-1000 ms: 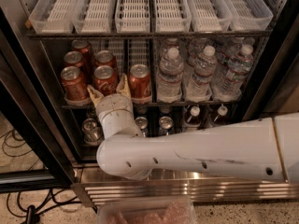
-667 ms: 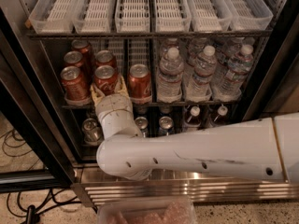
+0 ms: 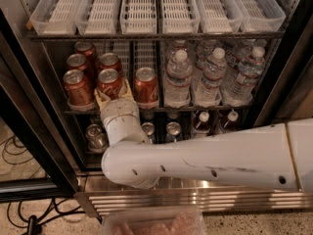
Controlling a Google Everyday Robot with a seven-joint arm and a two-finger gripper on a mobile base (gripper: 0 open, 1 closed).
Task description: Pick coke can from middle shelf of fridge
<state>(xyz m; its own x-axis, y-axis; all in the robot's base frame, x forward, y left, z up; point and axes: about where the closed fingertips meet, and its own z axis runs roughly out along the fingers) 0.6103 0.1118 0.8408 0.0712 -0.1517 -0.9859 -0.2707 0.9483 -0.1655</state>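
White arm [image 3: 205,155]: enters low from the right so the gripper [image 3: 113,92] meets the front-row coke can [image 3: 109,80] head-on at the lip of the middle shelf [image 3: 205,108] of the fridge [image 3: 195,199]. The gripper sits around that can's lower half, and it has closed. Water bottles [image 3: 177,80] stand to its right. Only the gripper's fingers have visibly moved since the earlier frame.

The cream-tan gripper [image 3: 113,93] sits at the front coke can [image 3: 109,80]. Just below the can is a short off-white wrist cylinder [image 3: 120,124] ringed by a faint band. Lower still, a rounded elbow [image 3: 128,166] joins a thick, smooth white arm [image 3: 220,155] with small dark holes, a dark scuff streak and a thin tan seam.
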